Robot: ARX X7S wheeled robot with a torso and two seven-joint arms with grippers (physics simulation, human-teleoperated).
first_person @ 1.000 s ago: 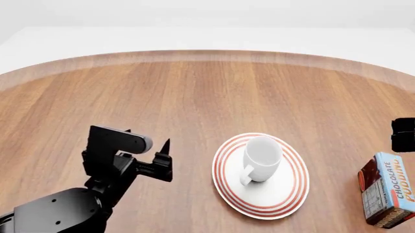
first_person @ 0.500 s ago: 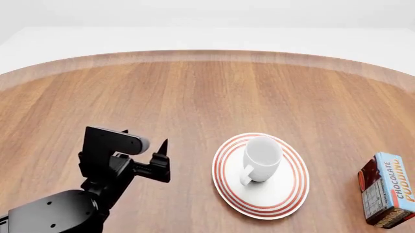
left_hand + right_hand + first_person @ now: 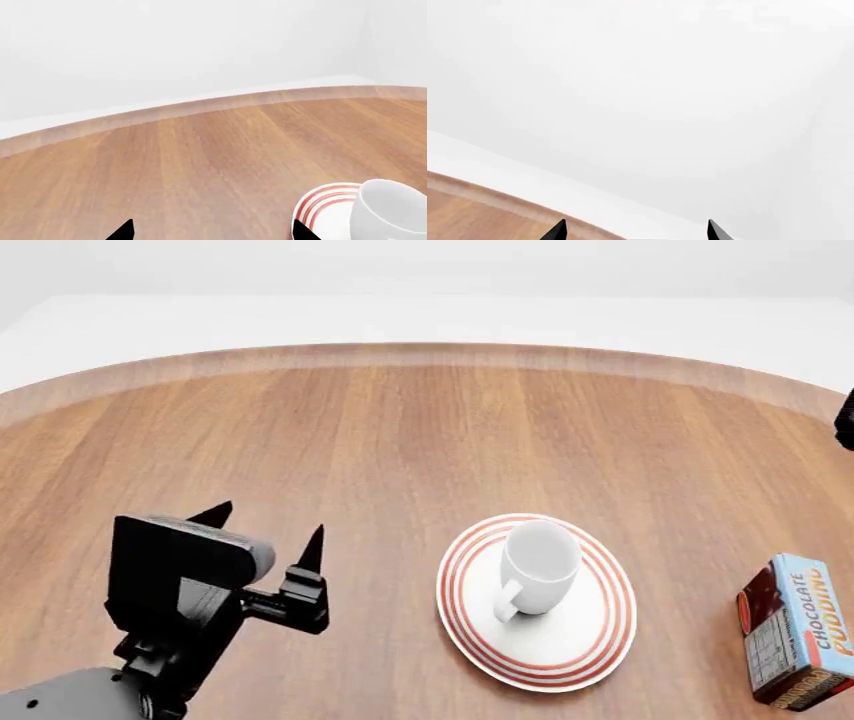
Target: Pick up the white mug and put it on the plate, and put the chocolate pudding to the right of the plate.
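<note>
The white mug (image 3: 538, 565) stands upright on the red-ringed plate (image 3: 587, 642), handle toward me. The chocolate pudding (image 3: 797, 632) lies on the table to the right of the plate, apart from it. My left gripper (image 3: 264, 522) is open and empty, left of the plate and apart from it. In the left wrist view the open gripper (image 3: 212, 232) points over bare wood, with the plate (image 3: 320, 205) and mug (image 3: 390, 212) off to one side. Only a black bit of my right arm (image 3: 845, 420) shows at the head view's right edge. In the right wrist view the right gripper (image 3: 636, 232) is open and empty.
The round wooden table (image 3: 400, 440) has its curved far edge against a white floor. The right wrist view shows only a strip of the table's edge (image 3: 467, 210) and white background.
My left arm has drawn back to the left and turned, so both fingertips now show. The black part of my right arm at the right edge has moved up.
</note>
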